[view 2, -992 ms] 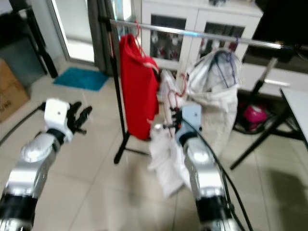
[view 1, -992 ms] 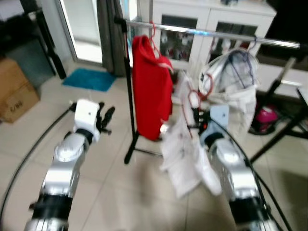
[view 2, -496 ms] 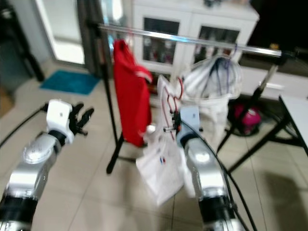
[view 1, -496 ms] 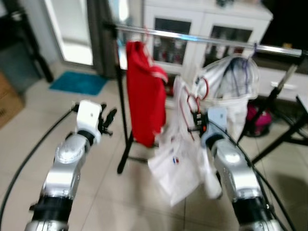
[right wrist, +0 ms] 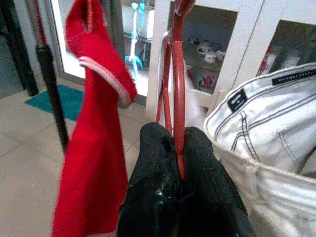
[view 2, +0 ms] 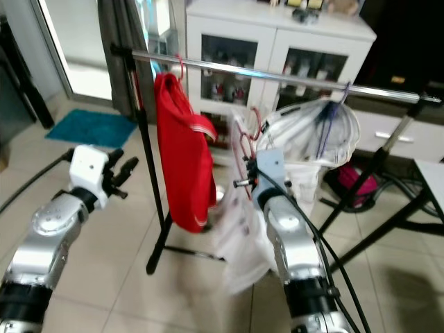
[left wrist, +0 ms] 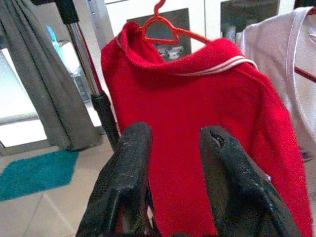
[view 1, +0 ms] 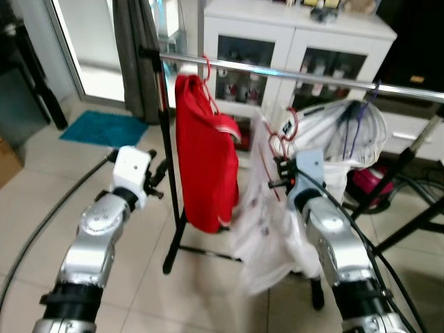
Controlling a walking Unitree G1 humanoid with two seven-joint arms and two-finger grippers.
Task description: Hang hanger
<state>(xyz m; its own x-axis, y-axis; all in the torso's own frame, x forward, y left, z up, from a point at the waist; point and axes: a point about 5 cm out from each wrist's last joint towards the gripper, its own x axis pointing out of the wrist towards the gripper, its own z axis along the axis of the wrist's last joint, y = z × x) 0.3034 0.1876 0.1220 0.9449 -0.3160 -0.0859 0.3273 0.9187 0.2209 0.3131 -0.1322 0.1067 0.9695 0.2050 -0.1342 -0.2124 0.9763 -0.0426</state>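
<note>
The right gripper [right wrist: 178,148] pinches the red hanger [right wrist: 177,89] between its fingers, below the rail [view 1: 291,71], between red shirt [view 1: 205,166] and white trousers [view 1: 347,139]. The left gripper [left wrist: 170,148] hangs spread.

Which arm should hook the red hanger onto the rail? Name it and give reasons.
Right. The right gripper is already shut on the red plastic hanger carrying the white shirt, just below the chrome rail. The left gripper is open and empty, facing the red shirt.
</note>
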